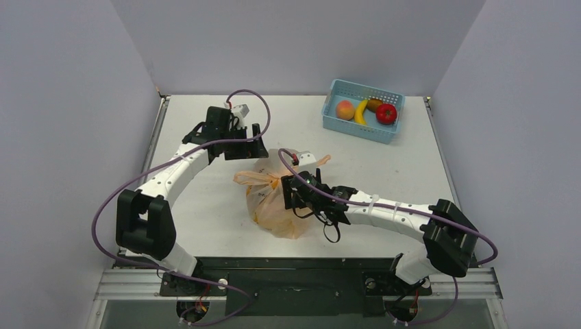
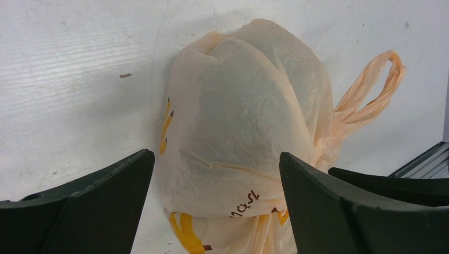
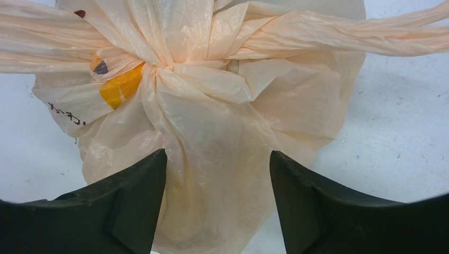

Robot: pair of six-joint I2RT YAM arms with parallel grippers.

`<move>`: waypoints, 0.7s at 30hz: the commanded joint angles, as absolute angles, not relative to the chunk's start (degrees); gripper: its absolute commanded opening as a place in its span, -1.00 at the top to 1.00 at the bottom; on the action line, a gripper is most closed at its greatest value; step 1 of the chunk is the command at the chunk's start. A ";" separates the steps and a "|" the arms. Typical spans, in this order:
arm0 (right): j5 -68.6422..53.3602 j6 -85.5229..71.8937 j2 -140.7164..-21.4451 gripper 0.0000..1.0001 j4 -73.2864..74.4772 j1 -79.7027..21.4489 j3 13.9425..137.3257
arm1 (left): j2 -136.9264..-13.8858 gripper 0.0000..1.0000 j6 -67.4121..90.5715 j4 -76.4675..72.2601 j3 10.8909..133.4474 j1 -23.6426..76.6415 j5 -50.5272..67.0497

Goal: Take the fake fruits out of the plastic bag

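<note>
Opening step: plastic bag (image 1: 267, 209) sits mid-desk (image 1: 384, 171), knot (image 3: 174, 69) tied, melon (image 2: 238, 121) bulging inside. Both hands wide & empty: right hand (image 3: 216, 156) astride the bag by the knot, left hand (image 2: 217, 153) just behind the bag. Next, prob. pinch the knot & work it loose.

A pale orange plastic bag (image 1: 270, 209) sits on the white desk (image 1: 205, 226), about in the middle from left to right and closer to the near edge. It looks full and round. One loop handle sticks out toward the right edge.

The left gripper (image 1: 248, 148) is just past the bag's far side. The right gripper (image 1: 296, 195) is over the right part of the bag.

A blue basket (image 1: 360, 131) sits in the far right corner of the desk, well apart from the bag. In it lie a peach-coloured fruit (image 1: 345, 110), a yellow banana (image 1: 361, 112), a brownish fruit (image 1: 374, 104) and a red fruit (image 1: 386, 114).
</note>
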State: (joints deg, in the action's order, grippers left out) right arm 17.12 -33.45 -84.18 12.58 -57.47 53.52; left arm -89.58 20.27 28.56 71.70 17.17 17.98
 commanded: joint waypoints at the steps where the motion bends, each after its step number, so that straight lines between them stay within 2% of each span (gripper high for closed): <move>1: 18.21 -32.86 -81.11 -0.22 11.59 -57.78 53.85 | -91.97 -0.66 19.53 28.48 73.10 18.35 22.31; 5: 20.14 -33.08 -79.46 -0.19 11.61 -57.86 52.75 | -92.38 -0.56 20.13 27.96 72.73 18.90 24.64; 11: 22.11 -31.26 -77.89 -0.20 11.69 -57.88 53.40 | -92.92 -0.61 16.44 30.20 73.83 22.80 23.95; 17: 22.15 -30.62 -79.18 -0.19 8.30 -57.92 54.64 | -94.46 -0.30 16.34 31.02 74.71 23.11 23.53; 21: 20.50 -31.24 -82.34 -0.12 5.57 -57.94 56.60 | -94.51 -0.08 16.56 29.94 74.15 23.12 24.89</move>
State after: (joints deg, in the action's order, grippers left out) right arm 20.18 -31.48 -79.90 10.90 -57.47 53.21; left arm -94.50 17.50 30.81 72.16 23.24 22.70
